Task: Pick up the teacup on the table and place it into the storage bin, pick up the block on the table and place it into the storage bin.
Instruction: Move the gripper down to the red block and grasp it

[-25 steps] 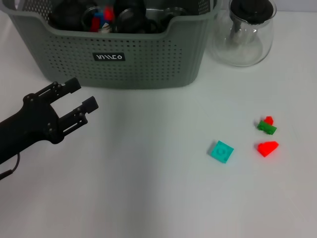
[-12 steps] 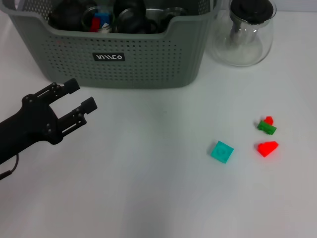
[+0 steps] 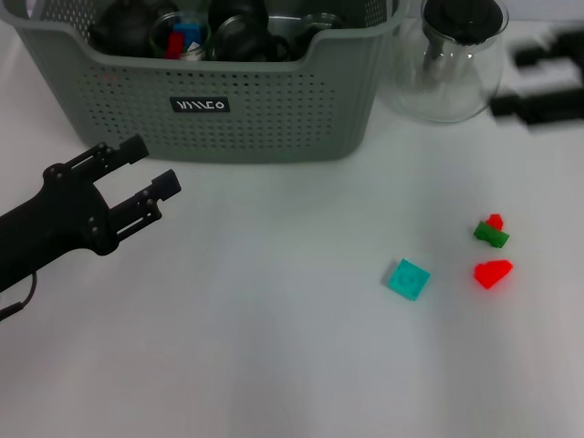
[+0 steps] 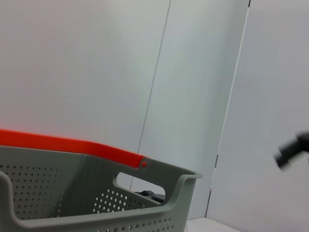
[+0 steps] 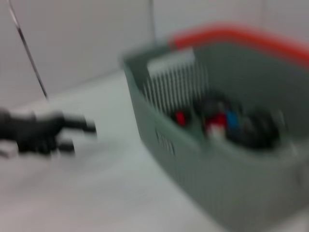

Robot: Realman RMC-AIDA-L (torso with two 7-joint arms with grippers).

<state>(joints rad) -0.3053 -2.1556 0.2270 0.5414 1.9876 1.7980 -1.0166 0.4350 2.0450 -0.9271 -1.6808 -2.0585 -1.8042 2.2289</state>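
White table (image 3: 274, 365), bin at the back, blocks still out on the right.
Left gripper (image 3: 151, 172) hangs just in front of the storage bin (image 3: 274, 109), fingers spread wide, nothing in them. Bin already holds dark cups and small red and blue pieces. Teal block (image 3: 407, 278), red block (image 3: 493, 272) and a green-and-red block (image 3: 492, 232) lie near each other on the table. Glass carafe (image 3: 452, 64) sits beside the bin. Right gripper (image 3: 543, 87) is a blur near the carafe; can't tell its fingers.
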